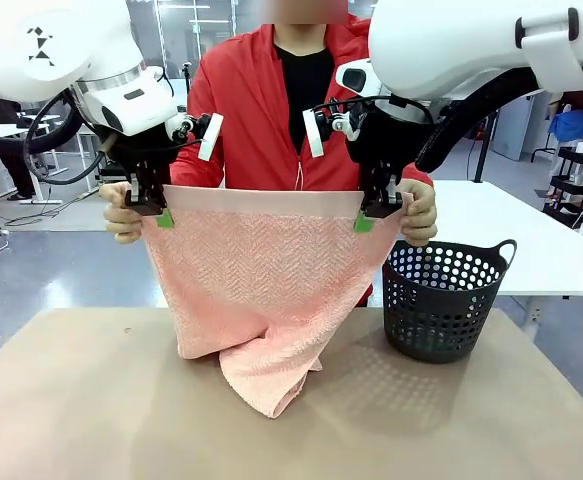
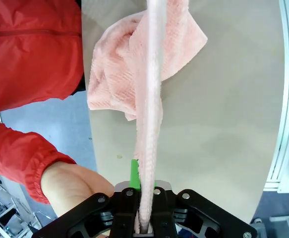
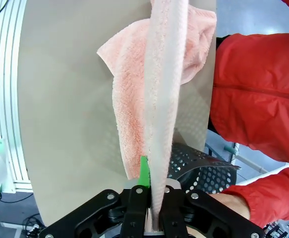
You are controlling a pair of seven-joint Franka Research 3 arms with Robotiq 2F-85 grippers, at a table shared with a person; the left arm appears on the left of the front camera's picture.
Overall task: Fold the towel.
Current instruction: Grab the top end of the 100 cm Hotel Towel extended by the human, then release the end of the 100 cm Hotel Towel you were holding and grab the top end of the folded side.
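Above table (image 1: 71, 400), towel (image 1: 261, 290) hangs, low end bunched on it. My left claw (image 1: 154, 208) pinched tight on one top corner, my right claw (image 1: 373, 213) on other. I think towel soft, floppy, light; top corners best spots to hold.

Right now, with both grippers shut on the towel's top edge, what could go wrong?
The person's hands grip the same corners beside the left gripper and right gripper, so a sudden move could tug or pinch. The towel is bunched at its lower end on the table and may fold crooked.
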